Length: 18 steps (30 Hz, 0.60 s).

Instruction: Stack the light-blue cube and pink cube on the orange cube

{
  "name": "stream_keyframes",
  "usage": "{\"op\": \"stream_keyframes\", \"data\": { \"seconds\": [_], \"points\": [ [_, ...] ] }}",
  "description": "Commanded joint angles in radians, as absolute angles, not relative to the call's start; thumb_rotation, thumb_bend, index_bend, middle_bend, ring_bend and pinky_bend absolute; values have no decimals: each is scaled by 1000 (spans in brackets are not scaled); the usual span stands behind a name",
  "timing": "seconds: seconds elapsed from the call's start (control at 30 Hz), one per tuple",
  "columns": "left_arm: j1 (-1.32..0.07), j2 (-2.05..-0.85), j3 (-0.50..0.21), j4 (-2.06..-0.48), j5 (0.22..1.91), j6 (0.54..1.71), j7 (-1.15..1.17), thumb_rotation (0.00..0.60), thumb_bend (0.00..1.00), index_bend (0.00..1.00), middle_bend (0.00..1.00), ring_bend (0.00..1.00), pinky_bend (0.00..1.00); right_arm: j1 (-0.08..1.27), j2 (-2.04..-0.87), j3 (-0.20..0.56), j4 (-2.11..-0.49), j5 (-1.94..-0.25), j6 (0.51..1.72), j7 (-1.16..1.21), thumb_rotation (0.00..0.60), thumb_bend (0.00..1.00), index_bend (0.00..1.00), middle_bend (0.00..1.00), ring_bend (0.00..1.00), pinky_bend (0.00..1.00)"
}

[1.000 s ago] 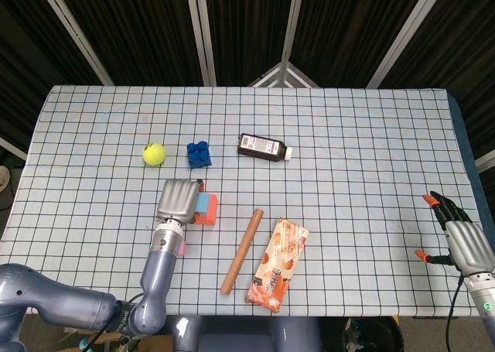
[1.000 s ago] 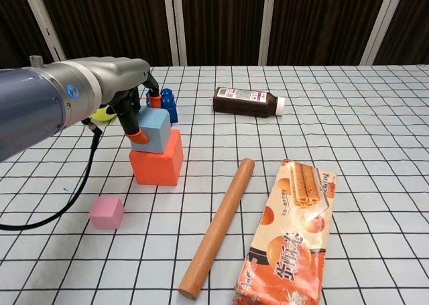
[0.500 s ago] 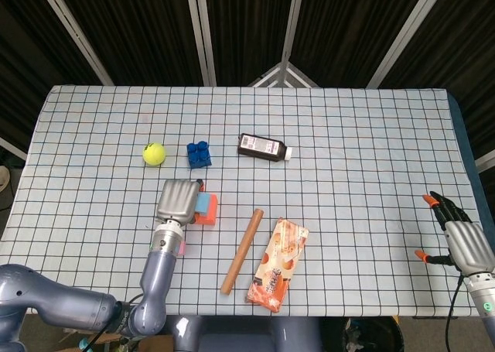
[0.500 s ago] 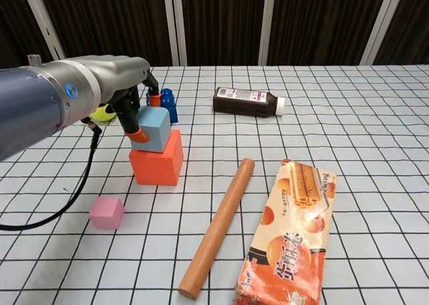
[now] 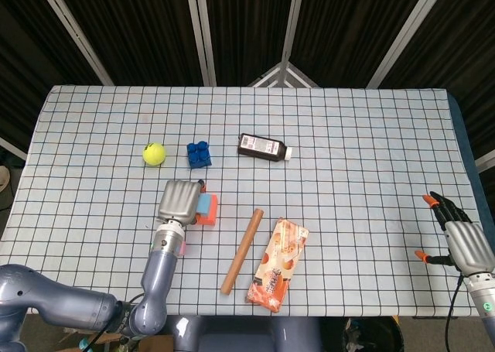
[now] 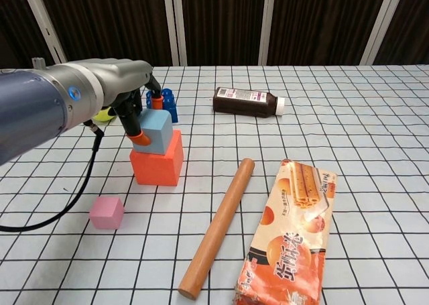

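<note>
The left hand pinches the light-blue cube, resting on the orange cube; a careless release could tip it. The pink cube waits nearby. The right hand is empty, fingers spread.

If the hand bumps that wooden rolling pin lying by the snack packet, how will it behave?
The wooden rolling pin is a smooth, straight cylinder lying flat on the table, so a sideways nudge would probably set it rolling, likely toward the snack packet or the pink cube. It looks rigid, so it should not bend. Its smooth surface may slip in a loose grip.
</note>
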State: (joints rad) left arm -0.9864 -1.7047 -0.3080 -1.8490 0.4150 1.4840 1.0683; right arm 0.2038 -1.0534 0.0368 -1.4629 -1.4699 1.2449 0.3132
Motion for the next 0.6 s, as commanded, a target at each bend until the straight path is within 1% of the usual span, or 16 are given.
{"op": "stream_keyframes", "data": {
  "seconds": [0.03, 0.27, 0.6],
  "points": [
    [-986, -1704, -307, -1850, 415, 1484, 1069, 600, 334, 402, 852, 818, 863, 203, -1053, 37, -1463, -1470, 1246, 314, 600, 128, 0, 7, 59, 158],
    [-984, -1699, -300, -1857, 420, 1483, 1071, 600, 335, 343, 849, 818, 862, 204, -1053, 37, -1463, -1469, 1243, 315, 600, 128, 0, 7, 59, 157],
    [-983, -1699, -291, -1860, 433, 1481, 1073, 600, 334, 315, 850, 818, 862, 203, -1050, 37, -1467, -1468, 1243, 316, 600, 128, 0, 7, 59, 156]
  ]
}}
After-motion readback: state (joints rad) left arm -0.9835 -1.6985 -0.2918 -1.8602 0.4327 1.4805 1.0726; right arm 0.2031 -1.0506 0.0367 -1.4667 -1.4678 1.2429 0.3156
